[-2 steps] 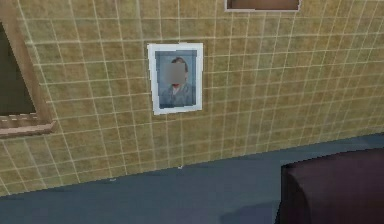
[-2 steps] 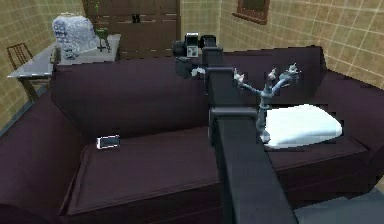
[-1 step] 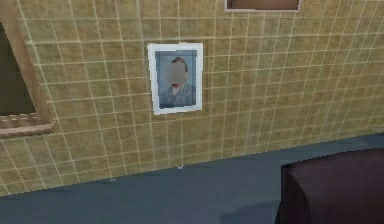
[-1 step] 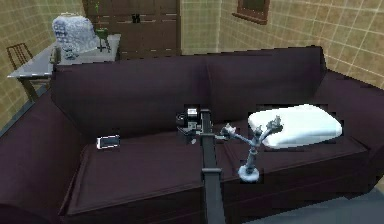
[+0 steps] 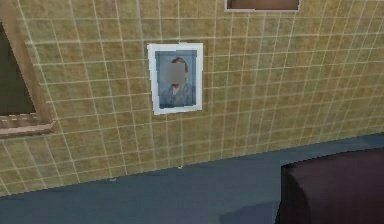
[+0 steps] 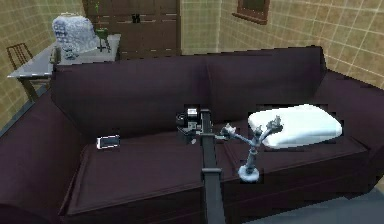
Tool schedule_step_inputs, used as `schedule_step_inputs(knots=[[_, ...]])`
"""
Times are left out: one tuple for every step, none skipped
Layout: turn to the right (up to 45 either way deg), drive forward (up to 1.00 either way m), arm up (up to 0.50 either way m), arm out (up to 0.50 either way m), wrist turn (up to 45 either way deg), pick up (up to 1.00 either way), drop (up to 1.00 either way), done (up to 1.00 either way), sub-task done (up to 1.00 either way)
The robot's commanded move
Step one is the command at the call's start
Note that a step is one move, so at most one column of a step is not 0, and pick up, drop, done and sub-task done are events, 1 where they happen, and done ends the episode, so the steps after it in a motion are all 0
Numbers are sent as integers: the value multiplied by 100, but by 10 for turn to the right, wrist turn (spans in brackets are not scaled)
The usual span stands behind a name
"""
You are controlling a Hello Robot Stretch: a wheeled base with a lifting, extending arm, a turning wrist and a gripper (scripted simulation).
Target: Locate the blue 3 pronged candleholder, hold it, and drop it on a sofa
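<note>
One blue-grey three-pronged candleholder [image 6: 250, 152]: apparently on the sofa [image 6: 140, 90] seat, just beside the arm [image 6: 208, 165], near a white pillow [image 6: 300, 127]. One claw [image 6: 187, 123]: apart or together cannot be told, nor any load. Step: drop, likely done. Next: draw arm back without knocking it.

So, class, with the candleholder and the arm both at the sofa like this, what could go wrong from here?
1. The candleholder sits near the front edge of the sofa seat, right beside the arm; a sideways arm move might knock it to the floor.
2. Its prongs lean toward the white pillow, so it may tip or snag there.
</note>
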Motion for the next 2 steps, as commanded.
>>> schedule_step_inputs(knots=[[0, 0, 0, 0, 0, 0, 100, 0, 0], [0, 0, 10, 0, 0, 0, 0, 0, 0]])
